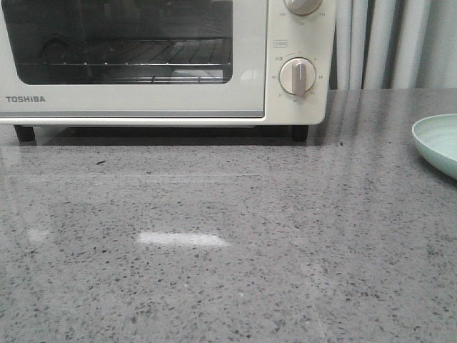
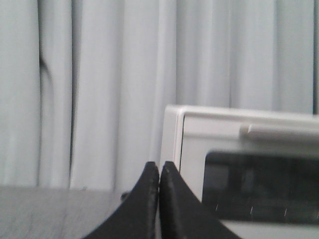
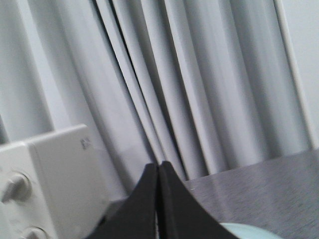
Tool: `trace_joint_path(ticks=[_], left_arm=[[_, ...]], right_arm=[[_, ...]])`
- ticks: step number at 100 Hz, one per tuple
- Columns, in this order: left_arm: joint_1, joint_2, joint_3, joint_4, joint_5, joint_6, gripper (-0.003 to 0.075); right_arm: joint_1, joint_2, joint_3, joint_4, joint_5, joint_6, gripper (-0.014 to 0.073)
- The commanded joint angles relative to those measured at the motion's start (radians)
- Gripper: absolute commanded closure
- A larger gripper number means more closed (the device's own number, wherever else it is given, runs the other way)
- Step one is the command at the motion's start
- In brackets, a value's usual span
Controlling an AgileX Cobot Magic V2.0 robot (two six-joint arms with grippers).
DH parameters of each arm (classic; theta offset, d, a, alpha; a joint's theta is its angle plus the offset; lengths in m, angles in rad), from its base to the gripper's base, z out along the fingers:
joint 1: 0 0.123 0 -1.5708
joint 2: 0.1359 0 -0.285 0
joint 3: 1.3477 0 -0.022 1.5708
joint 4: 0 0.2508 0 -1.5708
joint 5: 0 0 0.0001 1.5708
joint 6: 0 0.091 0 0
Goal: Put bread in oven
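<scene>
The cream-white Toshiba oven [image 1: 250, 78] stands at the back left of the table, its glass door shut, the wire rack visible inside. It also shows in the left wrist view [image 2: 224, 134] and the right wrist view [image 3: 55, 169]. The bread is not in view in any frame. My left gripper [image 2: 159, 164] is shut and empty, held near the oven's left side. My right gripper [image 3: 158, 165] is shut and empty, to the right of the oven and above a pale green plate [image 3: 249, 231]. Neither gripper shows in the front view.
A pale green plate [image 1: 437, 143] sits at the table's right edge, cut off by the frame. Grey-white curtains [image 1: 389, 43] hang behind the table. The speckled grey tabletop [image 1: 214, 243] stretches in front of the oven.
</scene>
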State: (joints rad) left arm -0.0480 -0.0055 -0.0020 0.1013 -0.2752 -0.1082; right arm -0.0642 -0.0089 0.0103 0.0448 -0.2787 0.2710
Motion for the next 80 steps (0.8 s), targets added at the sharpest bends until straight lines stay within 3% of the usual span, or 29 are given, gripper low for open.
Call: trace_joint_path(ticks=[1, 17, 29, 44, 63, 80], left_arm=[[-0.008, -0.028, 0.025, -0.086, -0.231, -0.044, 0.0741], [-0.008, -0.028, 0.023, -0.093, -0.458, -0.044, 0.0741], [-0.008, -0.028, 0.013, -0.093, -0.418, -0.06, 0.0741], [-0.008, -0.026, 0.011, -0.093, -0.357, -0.154, 0.0741], [-0.008, -0.009, 0.011, -0.093, -0.311, -0.268, 0.0741], [-0.008, 0.014, -0.023, -0.093, -0.307, -0.29, 0.0741]], right_arm=[[-0.005, -0.021, -0.007, 0.001, -0.045, 0.102, 0.067], [-0.003, -0.019, -0.061, 0.001, 0.082, 0.105, 0.067], [-0.003, -0.019, -0.125, -0.003, 0.201, 0.105, 0.067], [-0.003, -0.004, -0.211, -0.111, 0.317, 0.105, 0.067], [0.001, 0.099, -0.332, -0.086, 0.551, 0.105, 0.067], [0.002, 0.228, -0.433, -0.086, 0.599, 0.105, 0.067]])
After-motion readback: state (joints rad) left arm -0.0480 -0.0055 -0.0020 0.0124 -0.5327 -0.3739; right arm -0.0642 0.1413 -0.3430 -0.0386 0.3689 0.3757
